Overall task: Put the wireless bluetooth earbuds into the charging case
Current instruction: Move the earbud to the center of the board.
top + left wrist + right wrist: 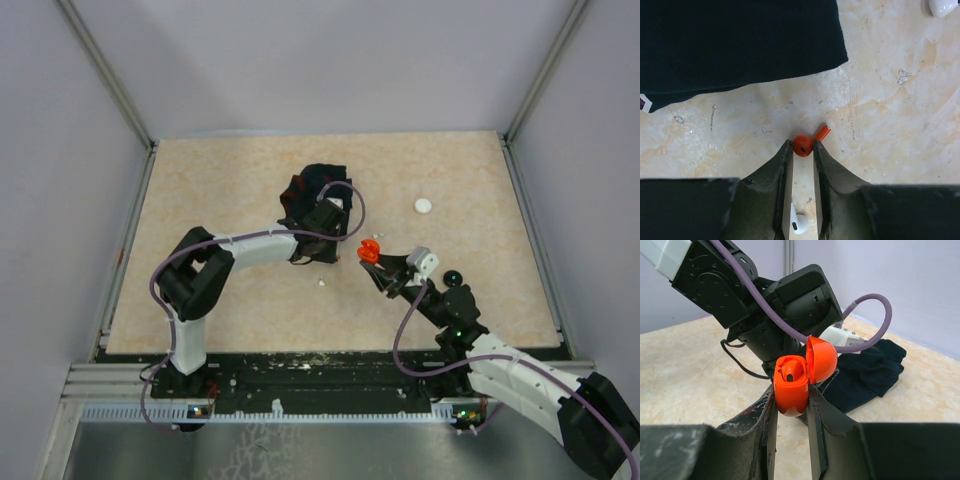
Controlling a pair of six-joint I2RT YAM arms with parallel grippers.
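Light is bright, even and diffuse, falling from overhead – shadows on the tabletop (230, 190) are faint and soft-edged. The top view bows at its margins (the frame posts (105, 75) splay outward). From the left wrist the dark cloth (730, 40) sinks to featureless black, while the tabletop's marbling is crisp. From the right wrist the charging case (790, 375) is sharp, with a mild sheen on its lid (821, 359); the right gripper (790, 392) blurs in the near foreground.
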